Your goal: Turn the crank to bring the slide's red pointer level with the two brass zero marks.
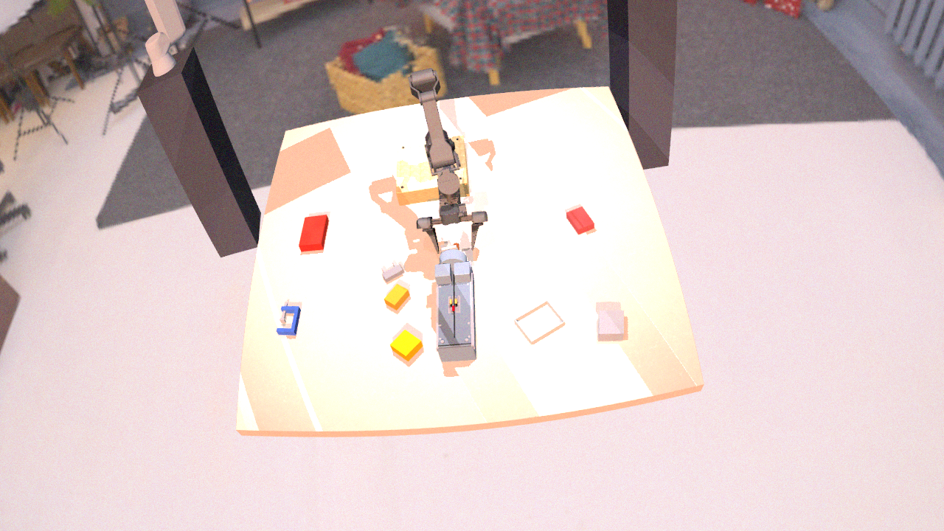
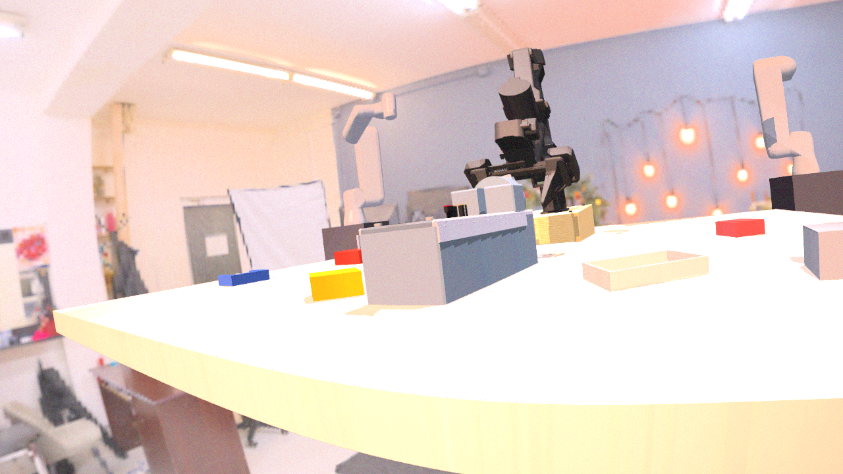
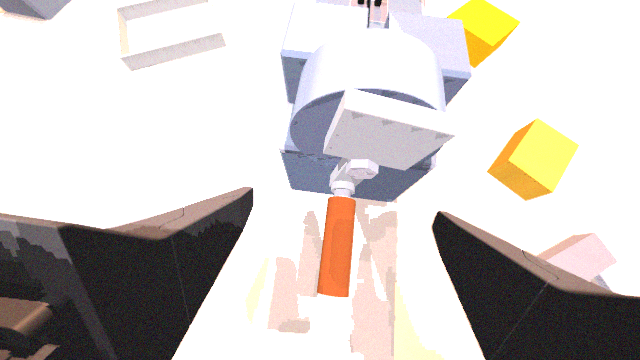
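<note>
The grey-blue machine (image 1: 455, 349) (image 2: 404, 268) stands mid-table. Its orange crank handle (image 3: 336, 245) sticks out from a pale crank arm (image 3: 387, 137) at the end facing my arm's base. My gripper (image 1: 455, 253) (image 3: 343, 207) is open, with its fingers wide apart on either side of the handle and space on both sides. Nothing is between the fingertips except the free handle's near part, untouched. In the top view the red pointer (image 1: 453, 308) sits in the small window by the yellow brass marks; whether it is exactly level is too small to tell. The wrist view does not show it clearly.
Yellow blocks (image 1: 405, 344) (image 1: 396, 296), a small grey piece (image 1: 392, 271), a blue bracket (image 1: 295, 321) and a red block (image 1: 313, 232) lie left. An open tray (image 2: 654, 276), a grey block (image 1: 610, 324) and another red block (image 1: 580, 220) lie right.
</note>
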